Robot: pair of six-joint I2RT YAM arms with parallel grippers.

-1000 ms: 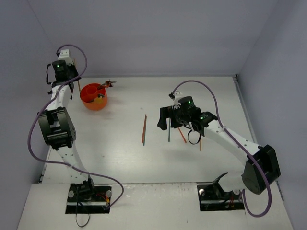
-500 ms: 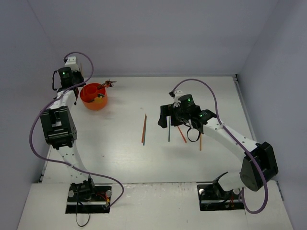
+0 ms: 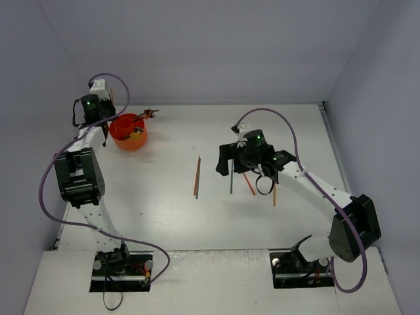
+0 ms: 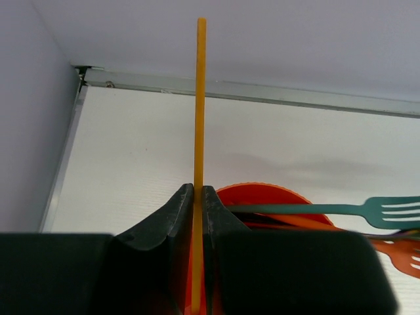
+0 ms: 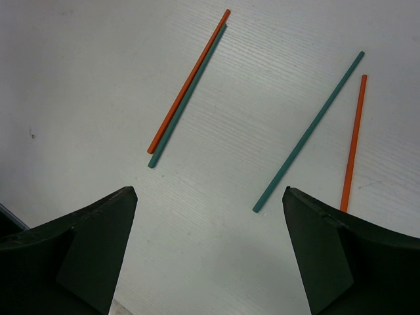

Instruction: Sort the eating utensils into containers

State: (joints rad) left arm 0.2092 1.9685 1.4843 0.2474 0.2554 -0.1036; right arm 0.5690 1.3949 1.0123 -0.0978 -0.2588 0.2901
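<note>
My left gripper (image 4: pixel 198 189) is shut on a yellow-orange chopstick (image 4: pixel 198 98) that sticks out straight past the fingertips. It is at the left rim of the orange-red cup (image 4: pixel 275 193) (image 3: pixel 128 134). The cup holds a teal fork (image 4: pixel 367 209), an orange fork (image 4: pixel 400 252) and other utensils. In the top view the left gripper (image 3: pixel 98 119) is at the back left. My right gripper (image 5: pixel 209 197) (image 3: pixel 228 164) is open and empty above the table. An orange chopstick (image 5: pixel 189 79) lies against a teal one (image 5: pixel 187 95) to its left. A single teal chopstick (image 5: pixel 308 131) and an orange one (image 5: pixel 353 141) lie to its right.
Another orange chopstick (image 3: pixel 274 195) lies right of the right gripper. The side wall (image 4: pixel 33 131) and the table's metal back edge (image 4: pixel 262 92) are close to the left gripper and the cup.
The left wrist has moved a little towards the cup with the chopstick, mostly before half a second ago. The right gripper has shifted only slightly.
</note>
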